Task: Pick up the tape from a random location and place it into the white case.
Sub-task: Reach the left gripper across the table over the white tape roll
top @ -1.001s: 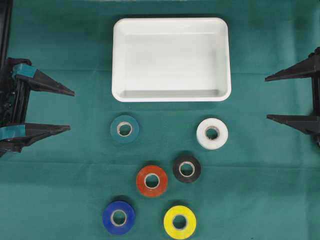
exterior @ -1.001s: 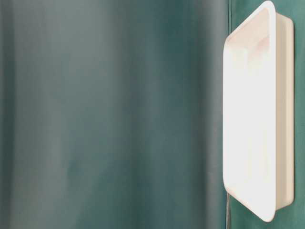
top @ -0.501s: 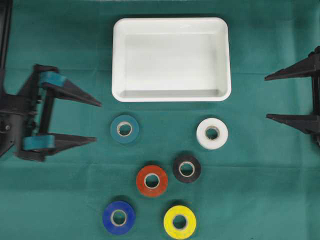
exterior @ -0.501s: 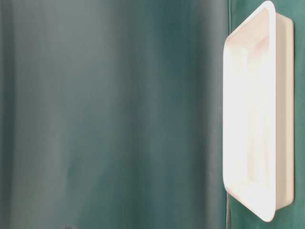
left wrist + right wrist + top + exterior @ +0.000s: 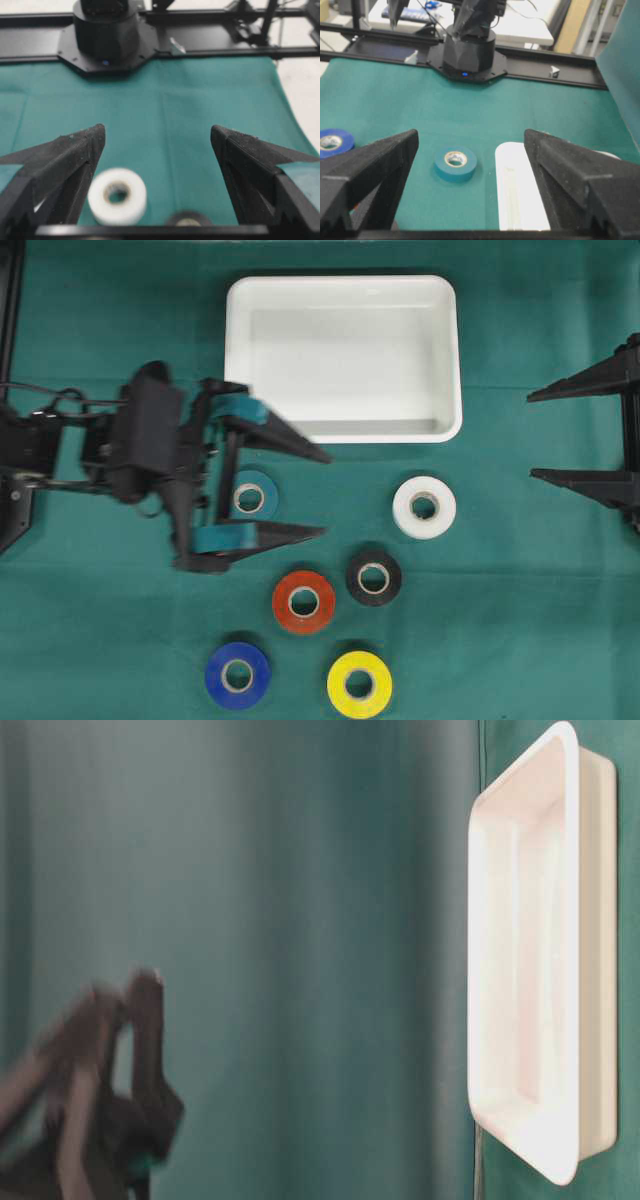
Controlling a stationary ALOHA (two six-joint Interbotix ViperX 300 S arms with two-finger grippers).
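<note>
We're in the reach step: nothing picked yet, and the white case (image 5: pixel 343 358) at top centre is empty.

Left side first. The left gripper (image 5: pixel 318 492) is out over the cloth (image 5: pixel 120 640), fingers pointing right, jaws wide apart and holding nothing. In the overhead view the teal tape (image 5: pixel 249 496) lies flat between the two fingers, back near the gripper body, just below the case's lower left corner. We can't tell how high the gripper is above it; the table-level view shows only a blurred dark arm (image 5: pixel 95 1110) low left. The left wrist view looks past the open fingers at the white tape (image 5: pixel 118 195) and the top of the black tape (image 5: pixel 188 218).

Our guess is that white is the target, as the fingertips already extend past teal toward the middle. Next move calls for carrying on right, past the teal tape, until the white roll is between the fingers, then closing across its outer wall.

Middle: orange tape (image 5: pixel 303 601), black tape (image 5: pixel 373 577), blue tape (image 5: pixel 237 675) and yellow tape (image 5: pixel 359 683) lie flat, apart from each other except orange and black, which sit close. White tape (image 5: pixel 424 507) lies right of these, below the case's right corner.

Right side: the right gripper (image 5: pixel 531 435) sits at the right edge, fingers pointing left, spread wide, empty, well away from every roll.
</note>
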